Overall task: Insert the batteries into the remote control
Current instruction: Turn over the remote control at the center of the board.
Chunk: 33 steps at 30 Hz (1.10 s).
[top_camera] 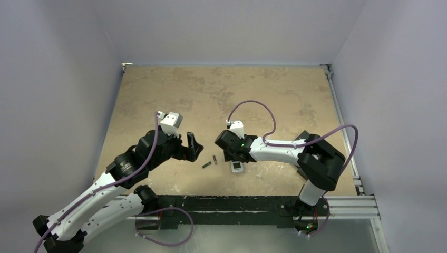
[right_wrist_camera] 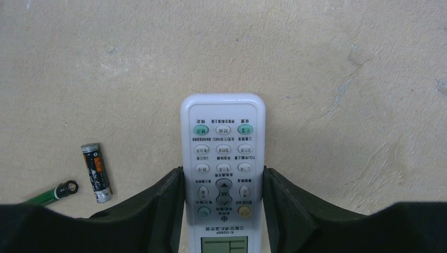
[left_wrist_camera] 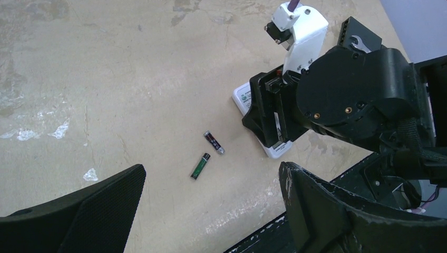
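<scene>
White remote control (right_wrist_camera: pixel 223 121), face-up on worktop (right_wrist_camera: pixel 342 79), straddled by right end effector (right_wrist_camera: pixel 223 179), flush w/ both edges; clamped or not, can't tell. Best: squeeze centred, level. Left end effector (left_wrist_camera: pixel 212 182) released near batteries (left_wrist_camera: pixel 213 143).

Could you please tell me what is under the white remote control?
The white oblong remote control lies buttons-up on the tan mottled table; only table shows around it, and its underside is hidden.
</scene>
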Tool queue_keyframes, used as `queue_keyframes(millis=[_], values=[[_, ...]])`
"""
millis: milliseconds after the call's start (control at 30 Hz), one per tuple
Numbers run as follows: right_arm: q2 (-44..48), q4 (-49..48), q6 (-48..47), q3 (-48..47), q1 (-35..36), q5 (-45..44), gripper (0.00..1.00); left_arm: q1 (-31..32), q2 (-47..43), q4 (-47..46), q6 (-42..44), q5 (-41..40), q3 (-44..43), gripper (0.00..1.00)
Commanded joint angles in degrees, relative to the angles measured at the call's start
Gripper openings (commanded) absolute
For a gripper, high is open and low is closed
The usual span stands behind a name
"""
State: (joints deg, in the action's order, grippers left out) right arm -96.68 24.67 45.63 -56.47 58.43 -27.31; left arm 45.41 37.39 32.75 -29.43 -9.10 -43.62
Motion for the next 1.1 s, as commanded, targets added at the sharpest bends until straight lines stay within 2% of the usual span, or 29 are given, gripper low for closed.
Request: queue_keyframes(millis=[0,267,633,800,933,1067], values=[[4.35,-1.05,0.76,0.04,-0.25,-0.07,0.23,0.12,0.19,-0.4,-0.75,0.5,-1.49,0.99],[10.07,-1.46,0.38,3.08,-0.25,0.12,0.0,0.1,0.75,-0.25,-0.93,0.31,-1.49,0.99],[20.84,-5.12,-8.89,7.9,3.74,2.83,0.0,0.21,1.37,-1.44,-0.11,4.18,-1.29,0.99],[26.55,-8.52,-13.27,11.02,4.56,7.33,0.0,0.21,0.95,-1.92,0.48,6.16,-1.91,0.99],[30.36,-11.51,-17.03,13.04,5.95,11.95,0.0,0.21,1.79,-2.25,-2.07,10.93,-1.51,0.99],[31.99,-11.9,-20.81,12.9,9.43,12.88,0.0,0.21,3.14,-2.03,-5.84,14.2,-1.62,0.99]])
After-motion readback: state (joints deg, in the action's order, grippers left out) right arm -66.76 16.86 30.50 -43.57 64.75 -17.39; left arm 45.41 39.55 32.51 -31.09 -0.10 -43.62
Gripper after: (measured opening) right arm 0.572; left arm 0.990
